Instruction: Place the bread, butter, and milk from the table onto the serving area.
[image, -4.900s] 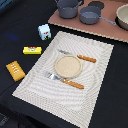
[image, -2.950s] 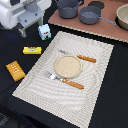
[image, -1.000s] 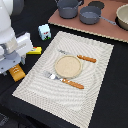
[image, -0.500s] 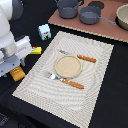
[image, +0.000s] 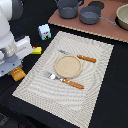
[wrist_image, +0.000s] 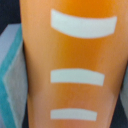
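The bread (image: 18, 74), an orange-brown slab, lies on the black table at the exterior view's left, off the beige striped serving area (image: 95, 90). My gripper (image: 14, 69) is down over it. In the wrist view the bread (wrist_image: 75, 55) with pale marks fills the picture, and a grey-teal finger (wrist_image: 11, 80) lies against its side, and the gripper (wrist_image: 70, 75) is still closing on it. The yellow butter (image: 36, 50) pokes out from behind my arm. The white milk carton (image: 44, 32) stands upright near the mat's far corner.
On the mat are a round tan plate (image: 67, 66), a fork (image: 62, 80) and a knife (image: 80, 57) with orange handles. A brownish-pink board (image: 107, 31) at the back carries grey pots (image: 68, 7) and a bowl.
My arm came in from the far left and lowered onto the bread. Over the last second it has hardly moved.
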